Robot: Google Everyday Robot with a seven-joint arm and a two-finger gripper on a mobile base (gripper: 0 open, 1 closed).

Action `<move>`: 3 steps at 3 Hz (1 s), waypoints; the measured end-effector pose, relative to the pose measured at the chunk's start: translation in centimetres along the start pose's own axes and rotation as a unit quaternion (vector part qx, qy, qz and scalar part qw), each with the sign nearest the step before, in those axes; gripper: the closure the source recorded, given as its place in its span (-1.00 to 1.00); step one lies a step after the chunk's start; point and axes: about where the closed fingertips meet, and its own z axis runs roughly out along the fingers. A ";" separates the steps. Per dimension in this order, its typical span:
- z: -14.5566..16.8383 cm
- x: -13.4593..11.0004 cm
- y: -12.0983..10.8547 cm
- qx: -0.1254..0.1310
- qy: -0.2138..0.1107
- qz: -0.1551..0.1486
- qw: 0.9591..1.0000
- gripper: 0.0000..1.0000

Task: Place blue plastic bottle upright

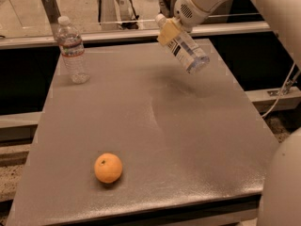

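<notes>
At upper left I see one clear ribbed bottle (73, 51) standing upright on the grey table (188, 140), and one orange (108, 167) sits at lower left. At upper centre-right my gripper (170, 31) is clamped near the cap end of the one blue plastic bottle (190, 53), holding it above the table. The bottle's long axis runs diagonally, cap at upper left, base at lower right.
</notes>
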 end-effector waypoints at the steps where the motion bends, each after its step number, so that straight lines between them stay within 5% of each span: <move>1: -2.6 -1.4 1.9 -0.057 -0.106 -0.044 0.992 1.00; 2: -4.7 -1.6 3.8 -0.096 -0.204 -0.072 0.972 1.00; 3: -5.9 -0.8 5.4 -0.127 -0.286 -0.106 0.944 1.00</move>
